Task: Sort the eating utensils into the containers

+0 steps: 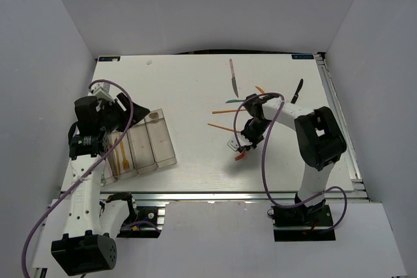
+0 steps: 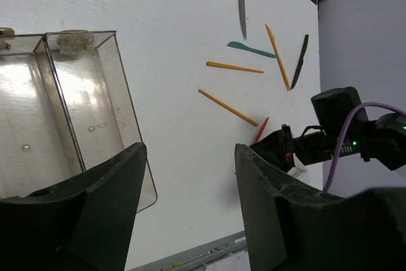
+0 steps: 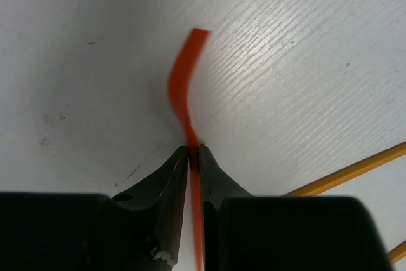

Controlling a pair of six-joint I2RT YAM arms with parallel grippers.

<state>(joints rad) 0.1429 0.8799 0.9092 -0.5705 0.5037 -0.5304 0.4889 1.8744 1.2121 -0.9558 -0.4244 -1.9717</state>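
My right gripper [image 3: 194,153] is shut on an orange plastic utensil [image 3: 184,80] right at the table surface; in the top view it [image 1: 244,142] is right of centre. Loose utensils lie beyond it: a pink-handled knife [image 1: 232,76], a teal piece [image 1: 236,101], three orange sticks [image 1: 225,112] and a dark knife [image 1: 297,90]. The clear bins [image 1: 146,141] stand at the left, with an orange utensil [image 1: 122,151] in one. My left gripper [image 2: 189,157] is open and empty, above the table beside the bins [image 2: 82,106].
The table's near edge with its metal rail [image 1: 215,194] runs just below the bins. Grey walls enclose the table on three sides. An orange stick [image 3: 349,172] lies close beyond and to the left of my right gripper's fingers.
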